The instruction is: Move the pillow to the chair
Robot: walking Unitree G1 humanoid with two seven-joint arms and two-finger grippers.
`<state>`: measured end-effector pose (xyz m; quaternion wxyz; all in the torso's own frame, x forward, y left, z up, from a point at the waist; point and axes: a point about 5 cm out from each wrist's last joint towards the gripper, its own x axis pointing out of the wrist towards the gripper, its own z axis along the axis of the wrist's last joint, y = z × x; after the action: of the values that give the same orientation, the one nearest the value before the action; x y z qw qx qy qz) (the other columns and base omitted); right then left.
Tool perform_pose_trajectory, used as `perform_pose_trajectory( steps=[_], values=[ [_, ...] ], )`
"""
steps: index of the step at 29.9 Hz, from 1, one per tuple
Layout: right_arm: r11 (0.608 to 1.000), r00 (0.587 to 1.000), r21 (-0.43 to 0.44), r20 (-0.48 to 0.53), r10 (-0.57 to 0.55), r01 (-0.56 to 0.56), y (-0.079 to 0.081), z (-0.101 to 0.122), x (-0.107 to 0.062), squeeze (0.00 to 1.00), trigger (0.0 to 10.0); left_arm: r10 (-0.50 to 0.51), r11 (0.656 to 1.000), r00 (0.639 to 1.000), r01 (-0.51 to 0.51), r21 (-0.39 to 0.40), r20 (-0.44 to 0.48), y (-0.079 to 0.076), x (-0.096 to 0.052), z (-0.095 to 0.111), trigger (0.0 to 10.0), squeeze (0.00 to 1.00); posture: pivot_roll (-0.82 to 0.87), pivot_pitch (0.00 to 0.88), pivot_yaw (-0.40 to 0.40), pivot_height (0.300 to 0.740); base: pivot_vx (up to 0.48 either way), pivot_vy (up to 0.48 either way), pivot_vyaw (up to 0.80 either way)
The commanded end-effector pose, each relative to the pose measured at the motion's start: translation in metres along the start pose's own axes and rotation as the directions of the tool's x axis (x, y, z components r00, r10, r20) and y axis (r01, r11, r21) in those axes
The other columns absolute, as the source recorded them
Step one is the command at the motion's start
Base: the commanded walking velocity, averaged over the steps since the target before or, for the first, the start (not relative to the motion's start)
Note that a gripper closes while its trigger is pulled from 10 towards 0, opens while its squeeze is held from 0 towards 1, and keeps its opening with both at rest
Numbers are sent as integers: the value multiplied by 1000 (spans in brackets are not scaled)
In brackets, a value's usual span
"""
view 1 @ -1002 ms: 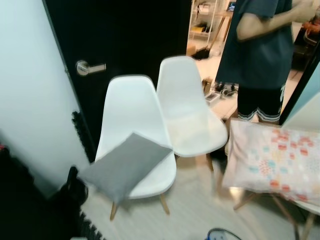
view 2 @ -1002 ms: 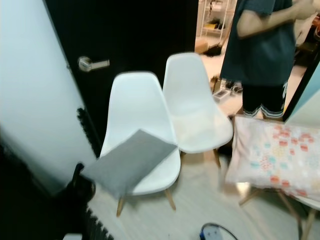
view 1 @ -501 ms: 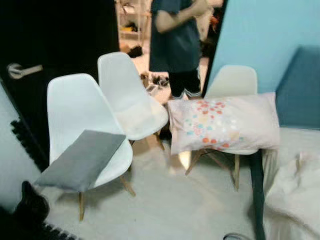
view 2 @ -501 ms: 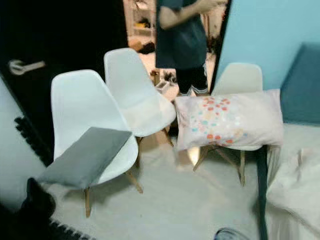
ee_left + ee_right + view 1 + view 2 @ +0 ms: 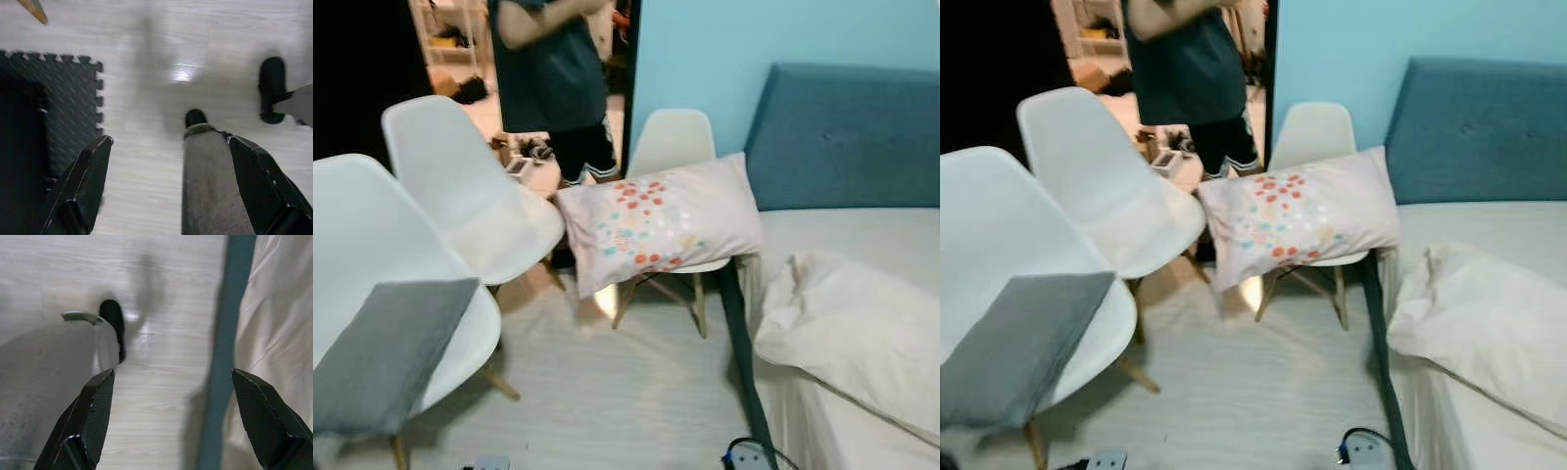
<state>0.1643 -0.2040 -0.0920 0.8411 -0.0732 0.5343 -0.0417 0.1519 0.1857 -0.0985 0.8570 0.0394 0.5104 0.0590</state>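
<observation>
Floor: pale wood boards (image 5: 607, 392), with a dark foam mat (image 5: 49, 112) lying on one part.
Room: light blue wall (image 5: 705, 49) and a bed (image 5: 842, 294) with a blue headboard (image 5: 842, 137).
Pillow: the dotted pillow (image 5: 656, 220) lies across the seat of the far white chair (image 5: 671, 142), just beside the bed.
Other chairs: two white chairs (image 5: 460, 186) stand close together; the nearest holds a grey cushion (image 5: 382, 352).
Person: stands in the doorway (image 5: 548, 78) behind the chairs.
Left claw: (image 5: 168, 142) hangs over the floor, fingers spread wide, holding nothing.
Right claw: (image 5: 171, 377) hangs by the bed's edge, fingers spread wide, holding nothing.
</observation>
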Motion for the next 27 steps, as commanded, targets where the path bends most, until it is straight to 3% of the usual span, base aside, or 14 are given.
perform_pose_trajectory(
  steps=[1, 2, 8, 27],
  values=[
    [999, 1000, 44, 11, -24, 23, -5, 3, 0, 0, 10000, -2, 1000, 1000, 2, 2, -5, -1, 0, 1, 10000, 0, -87, 36, 16, 740, 0, 0, -694],
    [995, 999, 92, 26, -28, 26, -6, 8, 0, 0, 10000, -1, 1000, 1000, 1, 13, -6, -1, 0, 2, 10000, 0, -88, 36, 19, 740, 285, 0, -694],
    [986, 998, 163, 33, -43, 37, -12, 12, 0, 0, 10000, -6, 1000, 1000, 6, 20, -8, -1, 0, 0, 10000, 0, -86, 35, 24, 740, 326, 0, -695],
    [939, 996, 339, 48, -79, 58, -16, 18, 0, 0, 10000, -16, 999, 1000, 16, 40, -11, 1, 0, -3, 10000, 0, -84, 27, 34, 740, 346, 0, -694]
  ],
)
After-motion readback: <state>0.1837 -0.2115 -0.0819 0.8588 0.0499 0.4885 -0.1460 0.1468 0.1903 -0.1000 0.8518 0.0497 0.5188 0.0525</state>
